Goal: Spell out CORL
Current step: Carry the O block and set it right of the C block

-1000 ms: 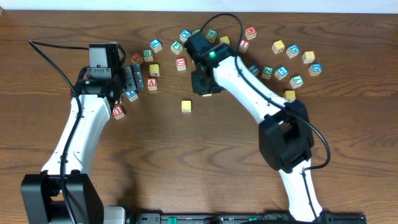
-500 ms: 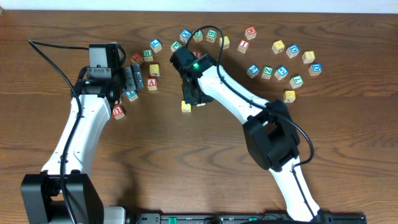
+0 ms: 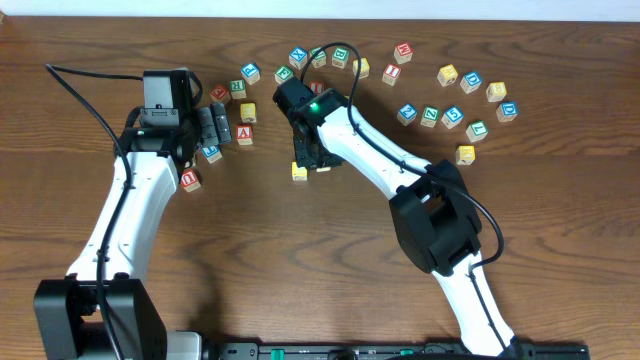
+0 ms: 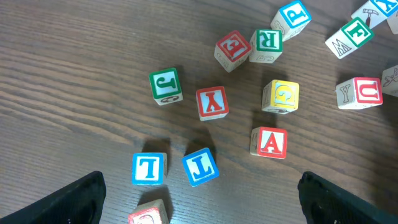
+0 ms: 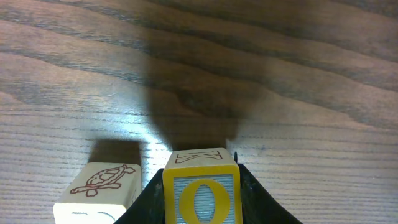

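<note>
Right gripper (image 5: 201,208) positioning the O block (image 5: 201,194)
Its jaws are clamping the O block near mid-table, and the neighbouring block (image 5: 99,186) is sitting just beside it at nine o'clock in the wrist view.

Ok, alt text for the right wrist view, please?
The right tool grips a yellow-framed O block at bottom centre, a K on its top face. A pale block with a line drawing on top sits just left of it in frame, on the wooden table.

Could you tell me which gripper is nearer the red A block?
Left. The left gripper sits just left of the red A block; the right gripper is farther right.
</note>
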